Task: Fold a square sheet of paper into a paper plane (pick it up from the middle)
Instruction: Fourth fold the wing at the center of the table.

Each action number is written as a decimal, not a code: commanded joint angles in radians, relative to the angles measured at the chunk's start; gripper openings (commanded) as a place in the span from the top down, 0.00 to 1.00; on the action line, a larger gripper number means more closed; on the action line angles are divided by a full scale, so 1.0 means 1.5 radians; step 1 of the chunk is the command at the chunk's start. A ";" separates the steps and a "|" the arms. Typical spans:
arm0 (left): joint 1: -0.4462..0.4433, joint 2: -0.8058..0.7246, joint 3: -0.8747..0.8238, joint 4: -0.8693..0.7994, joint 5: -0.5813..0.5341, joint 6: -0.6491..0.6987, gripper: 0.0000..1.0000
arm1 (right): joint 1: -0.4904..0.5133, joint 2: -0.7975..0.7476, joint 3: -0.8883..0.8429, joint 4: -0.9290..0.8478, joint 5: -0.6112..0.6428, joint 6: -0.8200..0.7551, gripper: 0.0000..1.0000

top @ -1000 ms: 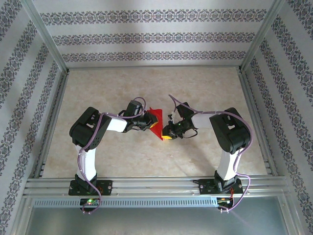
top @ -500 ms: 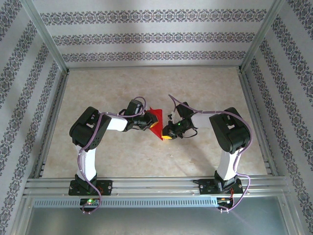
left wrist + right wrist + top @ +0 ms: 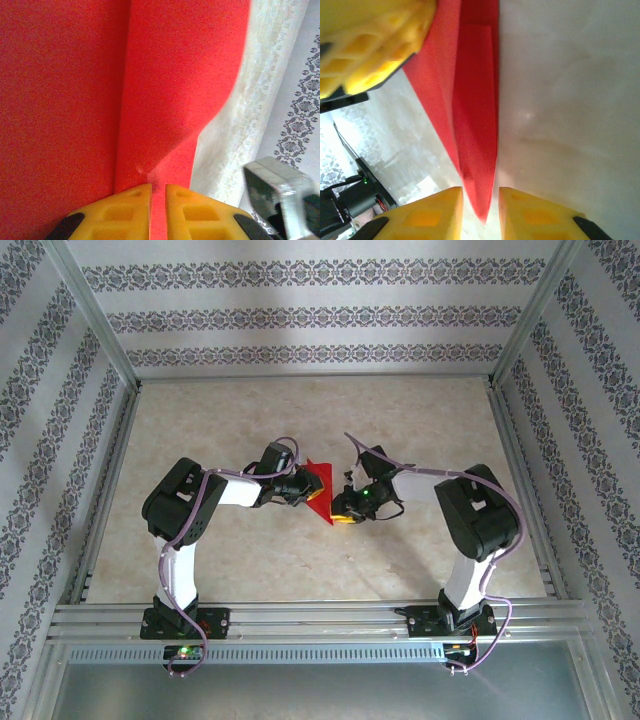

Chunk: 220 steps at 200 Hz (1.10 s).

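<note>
The paper plane (image 3: 65, 100) is pinched by the left gripper (image 3: 158, 192) to be held steady. The right gripper (image 3: 481, 200) seems to be held open around its tip.

Table (image 3: 300, 410): beige, marbled top. Floral-striped wallpaper walls (image 3: 320, 315) rise at its far, left and right edges. Aluminium rails (image 3: 320, 615) along its near edge; perforated grey strip (image 3: 300, 652) just outside them.

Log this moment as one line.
left claw: shut on folded red paper | right claw: parted around its tip | paper: creased, pointed
</note>
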 commanded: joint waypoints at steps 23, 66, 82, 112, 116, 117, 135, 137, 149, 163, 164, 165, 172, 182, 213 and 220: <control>-0.006 0.029 -0.015 -0.124 -0.053 0.016 0.85 | -0.012 -0.072 -0.001 -0.013 0.006 -0.018 0.73; -0.006 0.034 -0.012 -0.129 -0.051 0.016 0.85 | 0.028 -0.024 0.043 0.012 -0.013 -0.013 0.82; -0.006 0.032 -0.012 -0.129 -0.052 0.015 0.85 | 0.037 -0.003 0.052 0.016 -0.008 -0.010 0.84; -0.006 0.032 -0.011 -0.149 -0.060 0.013 0.85 | 0.045 0.027 0.063 0.016 0.004 -0.011 0.86; -0.006 0.032 -0.010 -0.150 -0.062 0.012 0.85 | 0.045 0.030 0.062 0.016 0.006 -0.012 0.86; -0.007 0.032 -0.011 -0.150 -0.062 0.012 0.85 | 0.045 0.030 0.061 0.016 0.007 -0.012 0.86; -0.006 0.030 -0.010 -0.162 -0.072 0.008 0.85 | 0.045 0.040 0.059 0.013 0.015 -0.014 0.87; -0.007 0.030 -0.011 -0.163 -0.073 0.008 0.85 | 0.045 0.042 0.058 0.013 0.015 -0.016 0.87; -0.007 0.031 -0.010 -0.169 -0.077 0.008 0.86 | 0.045 0.046 0.056 0.013 0.017 -0.017 0.87; -0.006 0.031 -0.010 -0.172 -0.079 0.005 0.86 | 0.044 0.050 0.053 0.015 0.018 -0.017 0.87; -0.006 0.031 -0.011 -0.172 -0.079 0.005 0.86 | 0.044 0.050 0.053 0.015 0.017 -0.017 0.87; -0.006 0.031 -0.011 -0.172 -0.079 0.005 0.86 | 0.044 0.049 0.052 0.015 0.017 -0.017 0.87; -0.006 0.032 -0.010 -0.173 -0.081 0.005 0.86 | 0.044 0.052 0.051 0.016 0.016 -0.017 0.87; -0.006 0.032 -0.010 -0.174 -0.082 0.003 0.87 | 0.043 0.054 0.050 0.017 0.015 -0.018 0.87; -0.006 0.035 -0.009 -0.175 -0.083 0.001 0.87 | 0.040 0.062 0.048 0.019 0.012 -0.018 0.87; -0.007 0.035 -0.008 -0.174 -0.082 0.001 0.87 | 0.039 0.064 0.047 0.019 0.012 -0.018 0.87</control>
